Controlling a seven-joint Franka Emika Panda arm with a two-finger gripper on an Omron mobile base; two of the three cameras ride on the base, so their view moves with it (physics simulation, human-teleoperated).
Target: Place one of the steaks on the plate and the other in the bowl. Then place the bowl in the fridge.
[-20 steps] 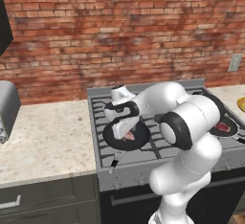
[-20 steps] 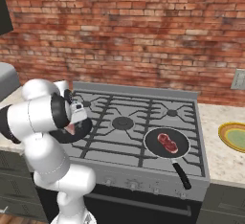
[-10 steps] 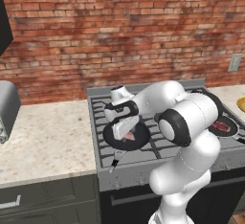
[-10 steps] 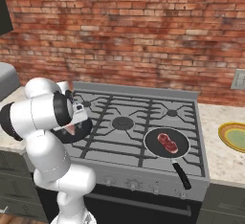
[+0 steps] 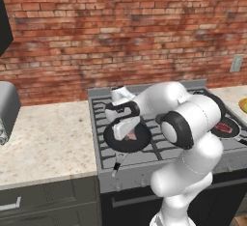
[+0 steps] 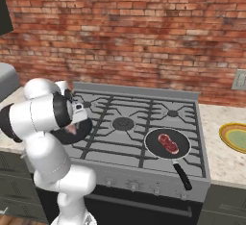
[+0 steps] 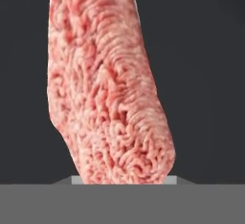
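Observation:
One pinkish-red steak lies in a black frying pan on the stove's front left burner. My gripper reaches straight down into that pan, its fingers closed against the steak's sides. The hand view has this steak very close, long and streaked, on the dark pan floor. In the right base view my arm hides most of it, with a pink edge of the steak peeking out. The other steak lies in a second black pan at the front right. The yellow-rimmed plate sits on the right counter. Bowl and fridge are out of view.
The right pan's handle sticks out over the stove's front edge, and the left pan's handle does too. A pale stone counter runs left of the stove, with a grey appliance at its far end. A brick wall backs everything.
The arm stays over the left pan. The fingers have drawn in from wide open onto the steak.

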